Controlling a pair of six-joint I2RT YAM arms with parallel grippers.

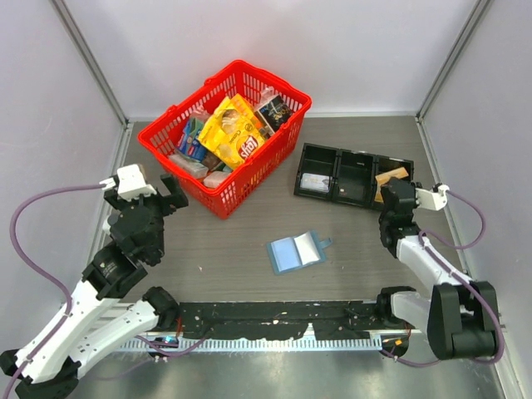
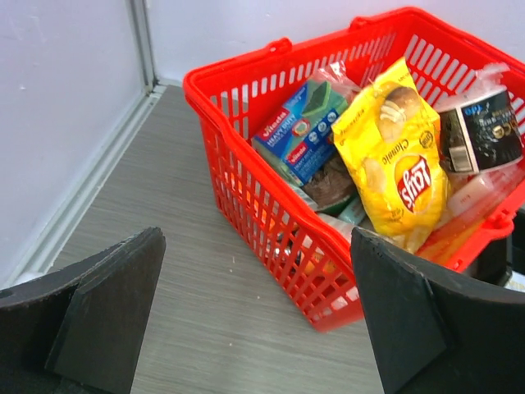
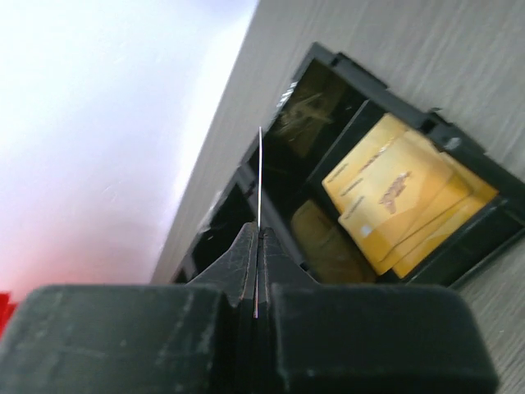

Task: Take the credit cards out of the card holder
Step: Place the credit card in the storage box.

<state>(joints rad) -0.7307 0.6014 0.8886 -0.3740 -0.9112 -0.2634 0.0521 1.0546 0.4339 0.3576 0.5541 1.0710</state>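
Observation:
The card holder (image 1: 297,252), a blue wallet, lies open and flat on the table's middle, with no gripper near it. Several tan-gold credit cards (image 3: 402,201) lie stacked in the right compartment of the black tray (image 1: 353,176). My right gripper (image 3: 258,234) hangs just above that compartment (image 1: 391,177), shut on a thin card (image 3: 260,164) that shows edge-on as a pale line, its tan-gold face seen in the top view. My left gripper (image 2: 256,246) stands wide open and holds nothing, high over the table beside the red basket (image 1: 224,133). In the top view it (image 1: 166,198) is at the far left.
The red basket (image 2: 328,271) holds a yellow crisp bag (image 2: 394,164), a sponge pack (image 2: 299,131) and other packets. A pale grey-white card (image 1: 316,183) lies in the tray's left compartment. Grey walls close in the left, back and right sides.

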